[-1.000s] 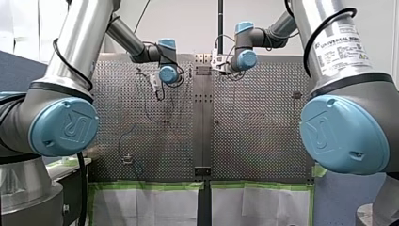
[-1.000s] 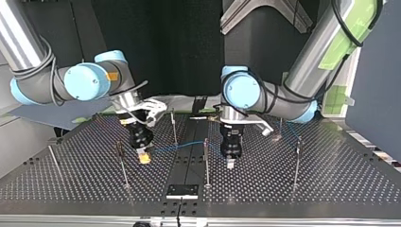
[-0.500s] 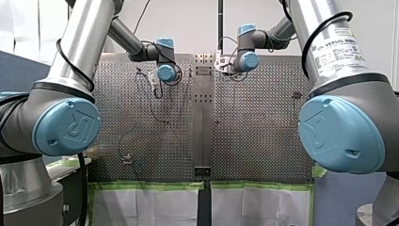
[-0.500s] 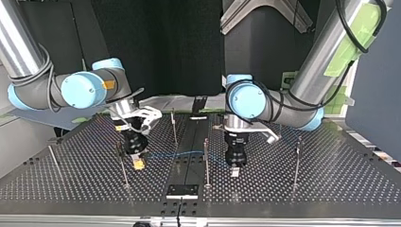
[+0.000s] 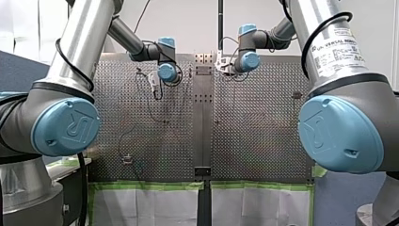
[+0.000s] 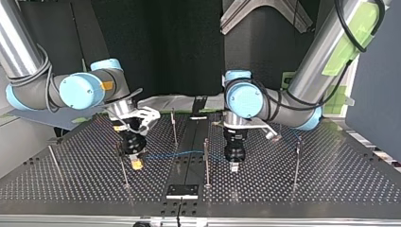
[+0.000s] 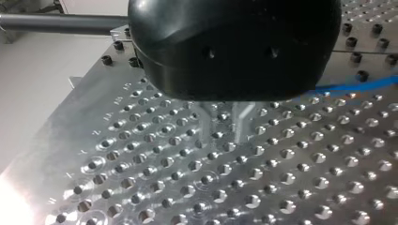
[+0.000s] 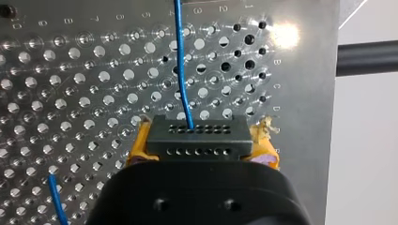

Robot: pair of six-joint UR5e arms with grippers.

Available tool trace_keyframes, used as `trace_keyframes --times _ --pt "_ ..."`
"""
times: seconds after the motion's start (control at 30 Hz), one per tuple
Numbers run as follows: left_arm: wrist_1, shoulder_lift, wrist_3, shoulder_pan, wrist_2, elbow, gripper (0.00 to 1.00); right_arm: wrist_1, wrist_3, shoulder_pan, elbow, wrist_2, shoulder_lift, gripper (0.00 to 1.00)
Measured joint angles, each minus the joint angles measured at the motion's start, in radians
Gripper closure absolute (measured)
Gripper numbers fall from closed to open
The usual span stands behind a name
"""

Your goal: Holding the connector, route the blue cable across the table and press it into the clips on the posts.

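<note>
Because the black rectangular connector with two rows of small holes [image 8: 197, 137] is pinched only at its two ends between the yellow pads [image 8: 141, 146] of my right gripper [image 6: 136, 162], a sharp pull on the thin blue cable [image 6: 175, 153] could twist it or drag it out of the grip. The cable leaves the connector face and hangs above the perforated metal table [image 6: 331, 182]. It runs from the top view's left across the dark centre strip [image 6: 187, 165] to the thin upright metal post [image 6: 205, 158] near the middle. Whether it sits in that post's clip cannot be told.

My left gripper [image 7: 225, 133] hovers low, just to the top view's right of this post, with its metal fingers [image 7: 244, 123] slightly apart and nothing between them. The cable passes beside it. With the span unguided, the cable is likely to ride past a clip at the wrong height.

A second slim post [image 6: 123, 165] stands just beside my right gripper. A sideways move risks striking and bending it. Excess tension could likewise flex the posts.
</note>
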Motion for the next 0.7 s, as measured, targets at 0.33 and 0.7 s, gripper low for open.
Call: trace_keyframes --times 0.33,0.7 --pt "-0.076 0.006 0.002 -0.017 -0.007 -0.002 0.00 0.004 -0.002 -0.002 0.001 0.004 0.000 1.00" --pt "-0.166 0.087 -0.002 -0.045 -0.034 -0.072 0.00 0.007 -0.001 -0.002 0.002 0.009 0.000 1.00"
